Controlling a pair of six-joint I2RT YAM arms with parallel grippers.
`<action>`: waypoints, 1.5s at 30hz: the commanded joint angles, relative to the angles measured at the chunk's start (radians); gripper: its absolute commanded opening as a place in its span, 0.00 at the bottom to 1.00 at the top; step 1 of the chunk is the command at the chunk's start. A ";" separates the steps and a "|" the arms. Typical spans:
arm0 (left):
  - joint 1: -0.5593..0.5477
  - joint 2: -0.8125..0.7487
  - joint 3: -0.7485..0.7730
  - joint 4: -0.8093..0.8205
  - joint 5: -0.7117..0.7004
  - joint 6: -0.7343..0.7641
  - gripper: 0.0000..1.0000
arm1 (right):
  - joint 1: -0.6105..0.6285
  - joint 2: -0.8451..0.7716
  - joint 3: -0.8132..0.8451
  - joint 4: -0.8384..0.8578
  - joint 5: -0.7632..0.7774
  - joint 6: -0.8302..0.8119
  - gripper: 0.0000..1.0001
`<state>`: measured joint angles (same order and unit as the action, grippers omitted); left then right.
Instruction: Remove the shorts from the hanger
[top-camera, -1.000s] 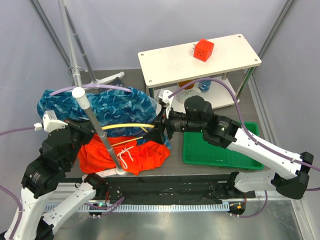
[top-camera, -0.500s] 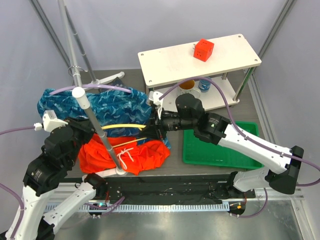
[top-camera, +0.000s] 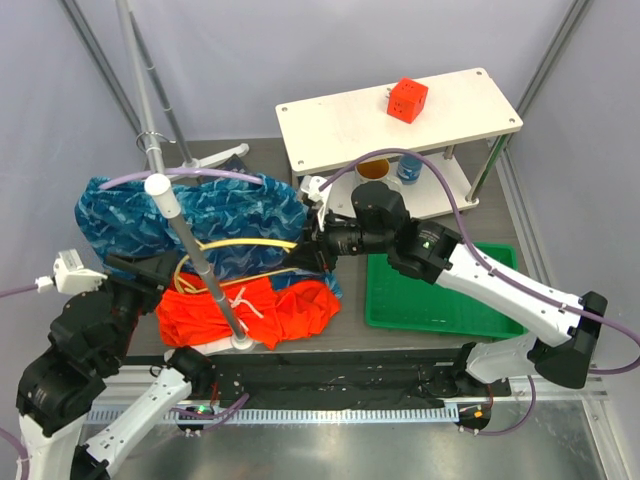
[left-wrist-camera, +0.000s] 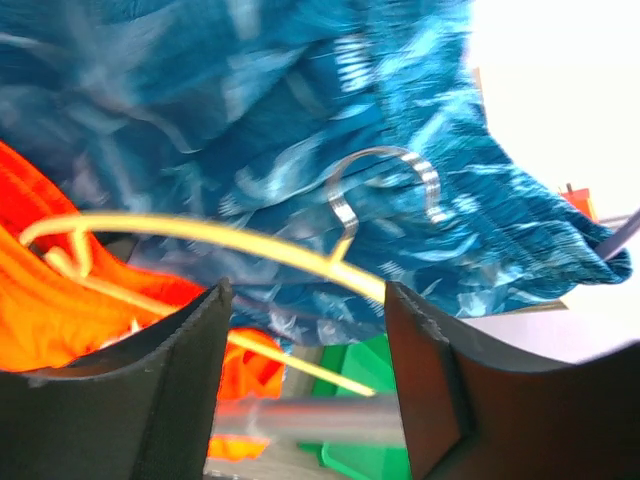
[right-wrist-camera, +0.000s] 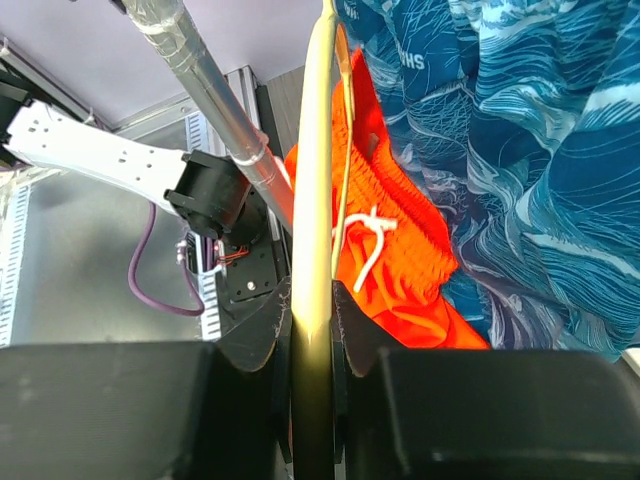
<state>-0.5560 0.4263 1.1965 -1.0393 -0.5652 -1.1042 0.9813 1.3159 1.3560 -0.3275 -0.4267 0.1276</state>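
A slanted pole (top-camera: 200, 262) crossed above the orange shorts (top-camera: 270, 310); bare surface (top-camera: 352, 315) lay between them and the green tray (top-camera: 430, 305).

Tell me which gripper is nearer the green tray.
Right. The right gripper, clamping the hanger, sits beside the tray; the left gripper is far across the shorts.

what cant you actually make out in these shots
1. Left wrist view: blurred, so it is unclear whether the yellow hanger lies between the open left pincer's fingers or beyond them.
2. All views: whether the orange shorts or blue-teal shorts hang on it.
3. Top view: containers under the white shelf, mostly covered by its top.
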 joint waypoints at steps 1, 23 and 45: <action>-0.004 -0.049 0.020 -0.194 -0.076 -0.078 0.57 | -0.007 -0.009 0.097 0.077 -0.017 0.026 0.01; -0.005 -0.034 -0.034 -0.076 -0.039 -0.095 0.52 | -0.032 -0.456 -0.067 -0.243 0.223 -0.123 0.01; -0.004 0.037 -0.058 -0.045 0.013 -0.105 0.48 | -0.030 -0.652 0.276 -0.430 0.397 -0.098 0.01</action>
<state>-0.5564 0.4519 1.1358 -1.1137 -0.5484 -1.2026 0.9535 0.6548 1.5017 -0.8097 -0.1020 0.0307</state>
